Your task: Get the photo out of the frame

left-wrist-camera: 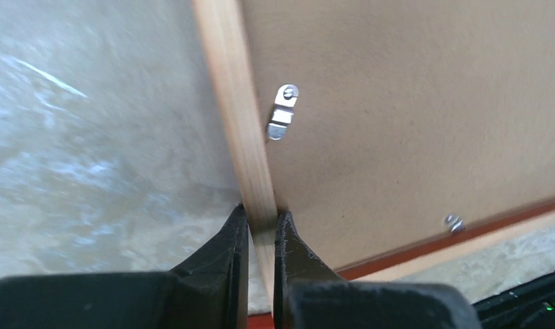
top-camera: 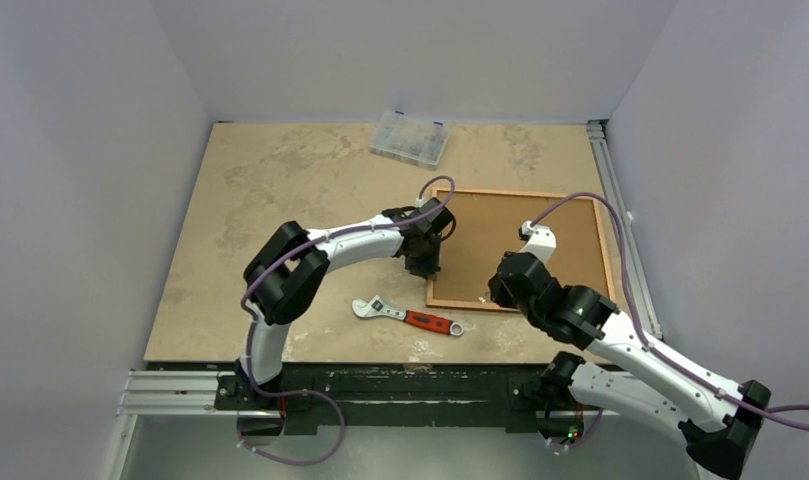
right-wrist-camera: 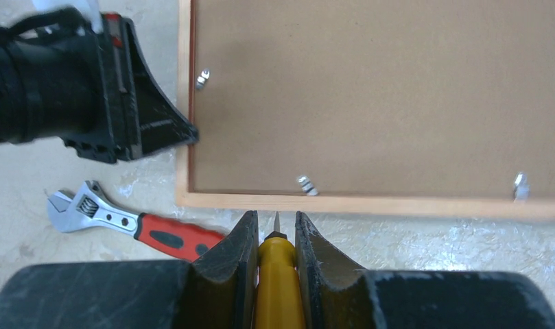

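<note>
Left wrist: left gripper (left-wrist-camera: 262,214) clamped on frame (left-wrist-camera: 226,82) rail, smooth pale wood; matte brown fibrous backing board (left-wrist-camera: 411,103). Right wrist: right gripper (right-wrist-camera: 276,219) clenches glossy yellow screwdriver (right-wrist-camera: 278,281).

Frame (top-camera: 510,192) is lying flat on the counter (top-camera: 280,190), with the brown backing board (top-camera: 545,245) facing up. Left end effector (top-camera: 425,270) is pointing down at the frame's left rail. Right end effector (top-camera: 495,292) is sitting over the near rail; its fingers aren't resolvable from here. Red-handled wrench (top-camera: 408,315) is lying just off the near-left corner, not touching it. Clear compartment box (top-camera: 410,137) is sitting at the far edge.
</note>
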Robot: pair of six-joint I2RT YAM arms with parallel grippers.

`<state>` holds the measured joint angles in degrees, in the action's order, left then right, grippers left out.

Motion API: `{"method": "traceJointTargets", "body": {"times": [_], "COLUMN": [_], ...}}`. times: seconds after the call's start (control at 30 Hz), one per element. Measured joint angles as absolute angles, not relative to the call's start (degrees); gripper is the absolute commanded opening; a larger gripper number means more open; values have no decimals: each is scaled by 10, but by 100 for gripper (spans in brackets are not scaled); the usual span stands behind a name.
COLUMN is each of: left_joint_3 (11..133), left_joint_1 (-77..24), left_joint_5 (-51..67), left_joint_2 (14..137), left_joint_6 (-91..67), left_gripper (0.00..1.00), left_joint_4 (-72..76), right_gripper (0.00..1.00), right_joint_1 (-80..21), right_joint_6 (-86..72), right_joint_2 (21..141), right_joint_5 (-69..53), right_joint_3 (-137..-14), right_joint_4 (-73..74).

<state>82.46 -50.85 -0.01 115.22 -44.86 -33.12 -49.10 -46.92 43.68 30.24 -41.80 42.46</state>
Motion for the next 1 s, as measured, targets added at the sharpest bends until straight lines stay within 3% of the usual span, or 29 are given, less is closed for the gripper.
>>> {"method": "traceJointTargets", "body": {"times": [0.43,0.77,0.87,1.0], "left_joint_3": [845,1068,1105,1163], "left_joint_1": [-416,-392,-387,-380], "left_joint_5": [52,67,72,63], "left_joint_2": [1158,1292,1313,1334], "left_joint_6": [-270,-151,-132,-134], "left_gripper": [0,1,23,40], "left_joint_4": [-368,-442,-460,-495], "right_gripper": [0,0,0,0], "right_joint_1": [-491,-491,-491,-491], "right_joint_6": [-458,-451,-451,-451], "right_joint_2": [484,514,516,512], "right_joint_5": [283,274,274,274], "right_joint_3": [-398,-399,-403,-404], "right_joint_4": [392,381,388,386]}}
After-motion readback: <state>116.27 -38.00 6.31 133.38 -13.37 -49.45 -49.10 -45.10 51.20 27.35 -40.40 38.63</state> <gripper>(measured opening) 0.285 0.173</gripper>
